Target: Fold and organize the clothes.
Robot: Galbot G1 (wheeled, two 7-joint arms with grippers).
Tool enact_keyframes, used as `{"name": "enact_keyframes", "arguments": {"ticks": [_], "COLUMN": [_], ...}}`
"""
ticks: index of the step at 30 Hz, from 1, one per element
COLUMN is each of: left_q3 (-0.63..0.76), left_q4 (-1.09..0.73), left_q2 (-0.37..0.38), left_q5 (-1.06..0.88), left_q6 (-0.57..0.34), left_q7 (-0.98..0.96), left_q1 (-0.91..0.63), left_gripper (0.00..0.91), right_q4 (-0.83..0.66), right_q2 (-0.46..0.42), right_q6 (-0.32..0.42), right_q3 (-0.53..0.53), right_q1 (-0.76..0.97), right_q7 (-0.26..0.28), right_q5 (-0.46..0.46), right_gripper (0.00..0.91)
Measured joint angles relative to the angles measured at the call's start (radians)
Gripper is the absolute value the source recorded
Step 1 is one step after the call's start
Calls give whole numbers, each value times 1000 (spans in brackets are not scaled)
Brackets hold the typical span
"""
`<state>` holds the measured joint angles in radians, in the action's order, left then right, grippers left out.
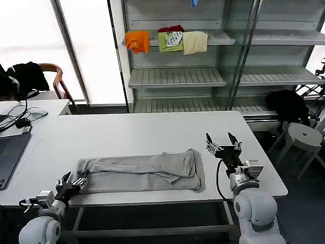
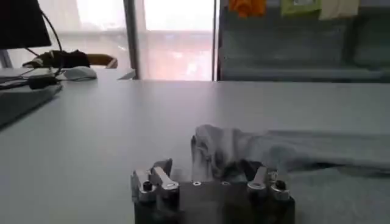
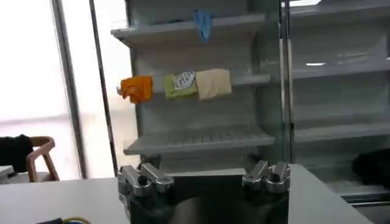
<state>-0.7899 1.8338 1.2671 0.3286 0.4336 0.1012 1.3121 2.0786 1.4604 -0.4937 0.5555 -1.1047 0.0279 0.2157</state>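
White table [image 1: 152,132] centre frame: shirt [image 1: 139,173] folded into long strip, crosswise folds pending; left gripper [image 1: 73,181] open at its end, right gripper [image 1: 223,142] open, empty.

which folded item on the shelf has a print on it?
The green folded garment, middle of three on the shelf. It has a white print; the orange one and cream one beside it are plain.

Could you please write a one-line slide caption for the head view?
Grey shirt folded lengthwise on white table; left pincer at its end, right pincer open alongside.
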Motion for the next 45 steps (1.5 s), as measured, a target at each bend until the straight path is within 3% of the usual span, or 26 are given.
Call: {"name": "enact_keyframes", "arguments": {"ticks": [4,18,29,36,45], "left_q3": [4,15,-25,-119,-249], "left_q4": [-7,-12,-9,-54,-194], "left_q2": [7,22,5,-100,-325], "left_q5": [2,46,11,-62,-158], "left_q6": [11,34,-22,-66,-115], "left_q7": [-5,-5,31,97,201], "left_q1": [-5,-16,-26,-57,-132], "left_gripper": [20,10,10,0,10], "right_q4": [-5,-8,-4,-11,-29], "right_q2": [-4,-14,-35,-45,-38], "right_q6": [7,11,12,15,21], "right_q3": [6,13,17,14,6], "right_q1": [0,8,-1,-10,-20], "right_q7": [-3,-18,-17,-14,-16], "right_q5": [6,19,22,22,17], "right_gripper": [907,907,907,907,907]}}
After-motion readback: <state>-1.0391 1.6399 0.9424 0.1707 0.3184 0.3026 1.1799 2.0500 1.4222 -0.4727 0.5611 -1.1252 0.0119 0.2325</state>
